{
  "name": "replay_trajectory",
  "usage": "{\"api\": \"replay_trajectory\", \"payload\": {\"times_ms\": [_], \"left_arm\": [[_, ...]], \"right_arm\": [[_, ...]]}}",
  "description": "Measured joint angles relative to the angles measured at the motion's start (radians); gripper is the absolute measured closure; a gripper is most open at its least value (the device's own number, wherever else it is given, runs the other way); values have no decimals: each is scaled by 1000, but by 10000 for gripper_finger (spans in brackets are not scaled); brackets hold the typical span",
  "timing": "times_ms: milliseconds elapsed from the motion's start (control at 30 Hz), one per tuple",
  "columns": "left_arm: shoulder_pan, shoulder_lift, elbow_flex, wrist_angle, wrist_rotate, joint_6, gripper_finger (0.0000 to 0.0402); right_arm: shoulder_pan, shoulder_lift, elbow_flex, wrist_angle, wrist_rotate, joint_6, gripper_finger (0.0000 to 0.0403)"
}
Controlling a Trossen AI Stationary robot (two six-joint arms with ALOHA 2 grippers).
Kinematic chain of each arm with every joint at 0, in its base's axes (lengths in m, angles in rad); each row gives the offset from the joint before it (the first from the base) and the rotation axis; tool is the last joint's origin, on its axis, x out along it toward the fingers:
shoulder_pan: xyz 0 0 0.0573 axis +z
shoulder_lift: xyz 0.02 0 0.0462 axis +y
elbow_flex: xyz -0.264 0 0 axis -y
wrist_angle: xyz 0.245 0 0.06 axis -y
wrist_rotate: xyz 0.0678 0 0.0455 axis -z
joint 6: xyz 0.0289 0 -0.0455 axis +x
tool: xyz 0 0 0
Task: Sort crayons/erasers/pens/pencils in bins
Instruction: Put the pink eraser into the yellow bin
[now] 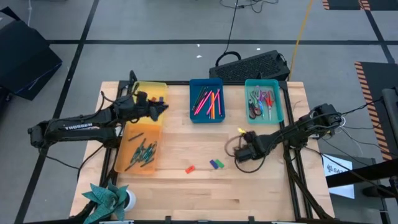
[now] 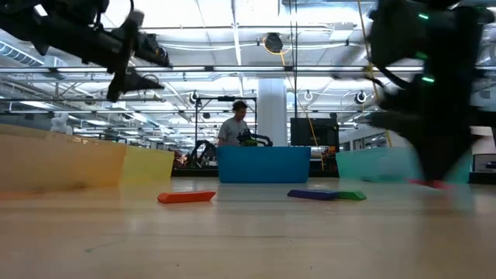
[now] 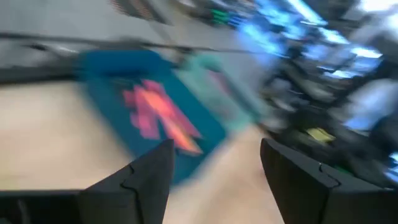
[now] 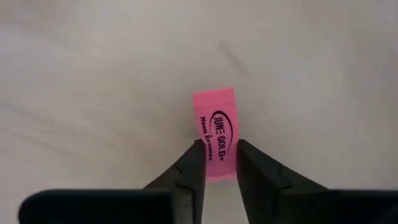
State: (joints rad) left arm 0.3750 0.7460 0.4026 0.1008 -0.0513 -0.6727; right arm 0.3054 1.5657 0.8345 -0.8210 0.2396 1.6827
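Observation:
My right gripper [image 1: 241, 153] is down at the table to the right of centre, shut on a pink eraser [image 4: 216, 127] with black print. My left gripper [image 1: 163, 106] hangs open and empty, high above the yellow bin [image 1: 152, 89], near its right rim; the left wrist view is blurred. In front of that bin lies an orange bin [image 1: 140, 149] with dark sticks in it. The blue bin [image 1: 206, 99] holds pink and orange sticks, the teal bin [image 1: 264, 99] mixed items. A red eraser [image 1: 190, 168], a purple one and a green one [image 1: 216, 164] lie flat on the table. My right gripper pinches the pink eraser's two long sides at one end [image 4: 219, 163] between its two fingertips [image 4: 194, 163]. The fingers come from above, pointing down, and run along the eraser. The eraser lies flat at table level [image 2: 434, 184]; whether it is lifted clear, I cannot tell.
A black case [image 1: 255, 65] lies beyond the table's far edge. A teal paper plant in a white cup [image 1: 111, 196] stands at the near left corner. A small yellow thing [image 1: 240, 130] is on my right arm, by the gripper. A person [image 2: 232, 128] stands in the room beyond.

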Motion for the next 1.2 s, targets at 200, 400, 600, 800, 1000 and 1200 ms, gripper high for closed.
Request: {"api": "replay_trajectory", "payload": {"times_ms": [200,400,600,800,1000,1200], "left_arm": [[-114,7,0,94,97,-186,160],[-229,92,0,115,100,-496,160],[-348,261,0,250,40,-679,160],[-389,435,0,479,25,-755,160],[-431,543,13,552,23,-797,161],[-456,666,135,545,24,-776,161]], "right_arm": [[36,-3,170,106,164,-402,333],[18,12,354,274,195,-875,340],[-43,109,554,272,131,-1109,341],[-91,225,668,269,97,-1234,342],[-118,249,682,278,99,-1286,342],[-130,249,682,307,98,-1357,342]]}}
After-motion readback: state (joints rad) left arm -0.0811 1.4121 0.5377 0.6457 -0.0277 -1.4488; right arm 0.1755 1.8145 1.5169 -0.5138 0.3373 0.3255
